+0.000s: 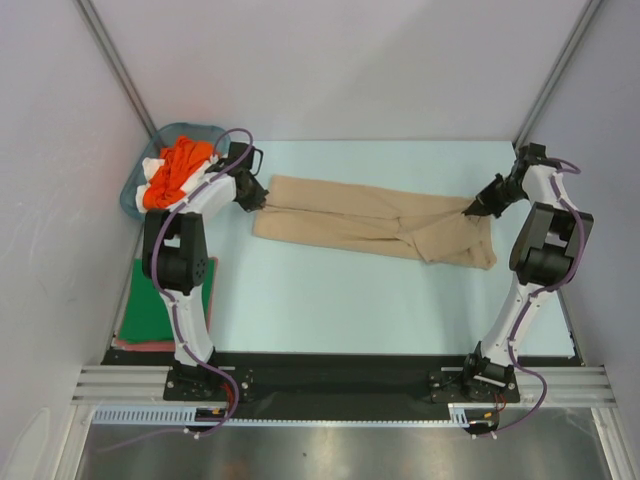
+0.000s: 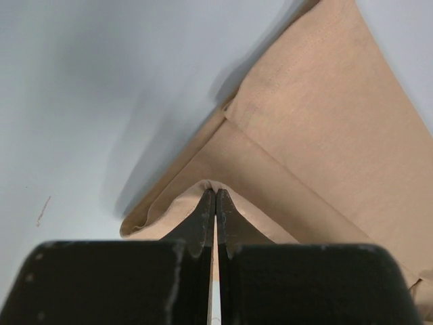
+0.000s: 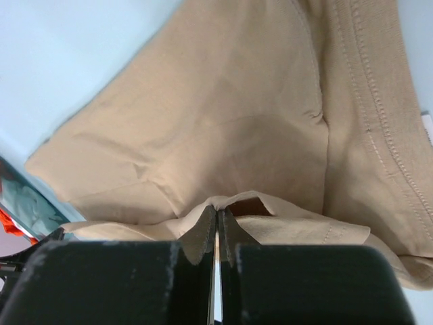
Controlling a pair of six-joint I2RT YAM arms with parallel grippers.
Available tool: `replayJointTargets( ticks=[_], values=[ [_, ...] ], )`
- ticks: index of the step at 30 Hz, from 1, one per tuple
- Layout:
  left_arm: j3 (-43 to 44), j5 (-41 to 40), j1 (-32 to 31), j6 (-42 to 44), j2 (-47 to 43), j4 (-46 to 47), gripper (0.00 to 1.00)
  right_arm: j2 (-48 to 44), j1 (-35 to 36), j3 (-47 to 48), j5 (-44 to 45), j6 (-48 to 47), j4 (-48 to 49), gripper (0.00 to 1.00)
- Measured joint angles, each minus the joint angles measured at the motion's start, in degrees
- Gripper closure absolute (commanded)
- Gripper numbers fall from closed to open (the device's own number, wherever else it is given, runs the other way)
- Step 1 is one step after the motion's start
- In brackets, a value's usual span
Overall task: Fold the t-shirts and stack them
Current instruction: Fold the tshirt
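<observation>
Because the tan-beige soft cloth t-shirt (image 1: 370, 222) lies stretched with its long axis running left to right across the pale blue surface (image 1: 330, 310), the overhead view puts each arm at its own end: the left fingers (image 1: 262, 197) at the left end, the right fingers (image 1: 471, 211) at the right end (neither arm is nearer to the whole, only to its own end). From the left wrist, the fingers are pressed together on a pinched ridge of the cloth's edge, and the rest of the shirt spreads away ahead and to the right. From the right wrist, those fingers are likewise closed tight on a raised fold of cloth, with the shirt's body ahead of them. Any coming fold, I judge, must carry both ends together across that long axis.
</observation>
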Motion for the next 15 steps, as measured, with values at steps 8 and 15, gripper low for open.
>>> replayJointTargets(
  ticks=[8, 15],
  values=[
    [-0.55, -0.85, 0.63, -0.94, -0.26, 0.85, 1.00, 0.22, -0.72, 0.07, -0.46, -1.38, -1.55, 1.00],
    [-0.55, -1.05, 0.81, -1.05, -0.26, 1.29, 1.00, 1.33, -1.99, 0.96, -1.40, -1.36, -1.70, 1.00]
  ],
)
